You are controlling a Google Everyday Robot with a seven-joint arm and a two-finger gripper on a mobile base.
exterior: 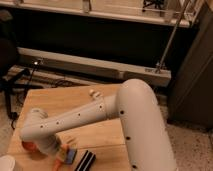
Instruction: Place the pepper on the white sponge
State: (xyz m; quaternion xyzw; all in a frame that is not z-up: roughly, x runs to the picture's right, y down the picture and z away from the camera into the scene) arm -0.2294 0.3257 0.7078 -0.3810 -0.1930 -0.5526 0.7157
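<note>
My white arm (75,120) reaches from the lower right across the wooden table (55,100) to its front left corner. The gripper (54,149) is at the arm's end, low over the table, mostly hidden by the wrist. A small orange-red tapered piece, seemingly the pepper (61,157), lies right beside the gripper, touching a blue item (71,156). A small white object, possibly the white sponge (93,93), sits at the table's far edge, well away from the gripper.
A round orange bowl (27,146) peeks out under the wrist at the left. A black ribbed item (85,161) lies right of the blue one. A white round object (7,164) is at the bottom left corner. A dark chair (7,60) stands left of the table.
</note>
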